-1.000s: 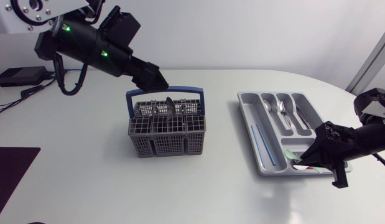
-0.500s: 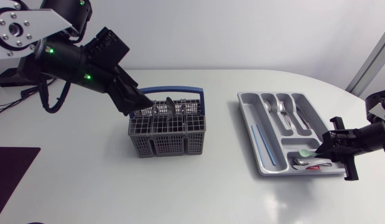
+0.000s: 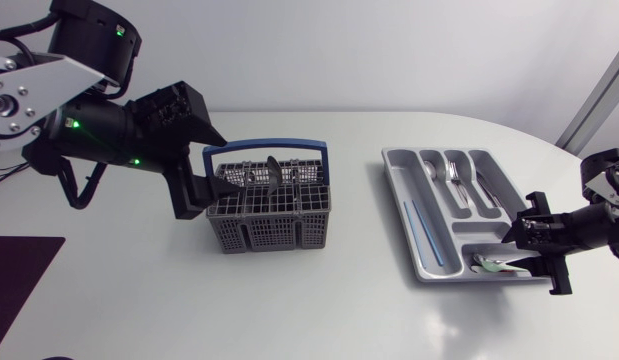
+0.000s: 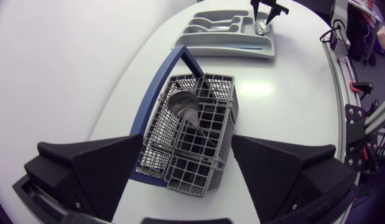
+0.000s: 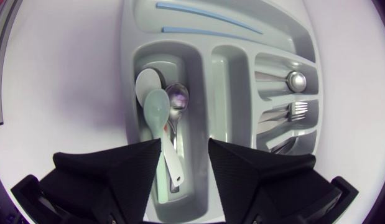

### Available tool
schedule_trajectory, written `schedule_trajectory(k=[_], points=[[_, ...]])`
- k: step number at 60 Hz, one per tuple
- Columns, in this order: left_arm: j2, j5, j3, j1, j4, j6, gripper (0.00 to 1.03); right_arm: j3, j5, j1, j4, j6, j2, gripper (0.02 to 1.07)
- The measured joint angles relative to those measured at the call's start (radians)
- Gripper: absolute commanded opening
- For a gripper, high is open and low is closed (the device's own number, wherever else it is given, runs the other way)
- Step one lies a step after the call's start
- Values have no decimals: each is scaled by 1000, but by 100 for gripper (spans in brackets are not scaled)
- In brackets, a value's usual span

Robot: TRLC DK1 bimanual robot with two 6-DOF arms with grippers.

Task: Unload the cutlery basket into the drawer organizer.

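Your left gripper (image 3: 225,186) hangs at the left end of the basket (image 3: 270,210), fingers spread wide and holding nothing. From its wrist view the gripper (image 4: 187,144) straddles that end of the basket (image 4: 198,134), with a ladle (image 4: 185,107) standing bowl-up just ahead, between the fingers but not touched. The blue handle (image 3: 265,148) arches over the far side of the basket, close by the ladle (image 3: 273,170).

Your right gripper (image 3: 529,238) sits at the right edge of the organizer (image 3: 401,195), also open and empty. Below it a green spoon (image 5: 157,109) lies in the cross compartment beside a steel spoon (image 5: 178,97) and a white one (image 5: 145,81), its handle running between the gripper (image 5: 185,147) fingers without being clamped. Forks (image 3: 481,190) and more spoons fill the upper slots, and two blue sticks (image 5: 198,22) lie in the long one. A dark mat (image 3: 17,275) sits at the near left corner of the table.

A second ago the left gripper was above and behind the handle; it has dropped to the basket's left end. The right gripper was down in the cross compartment and has backed off to the edge.
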Motion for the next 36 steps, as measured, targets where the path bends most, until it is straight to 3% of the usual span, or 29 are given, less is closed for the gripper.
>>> schedule_trajectory(k=[9,13,36], points=[[-11,-17,-15,-1,38,27,99,-16,-50,10,-56,61,-116,79],[-21,-17,-29,-1,58,39,99,-31,-84,29,-78,100,-179,86],[-72,-21,-67,-7,86,50,99,-105,-150,261,-146,384,-444,89]])
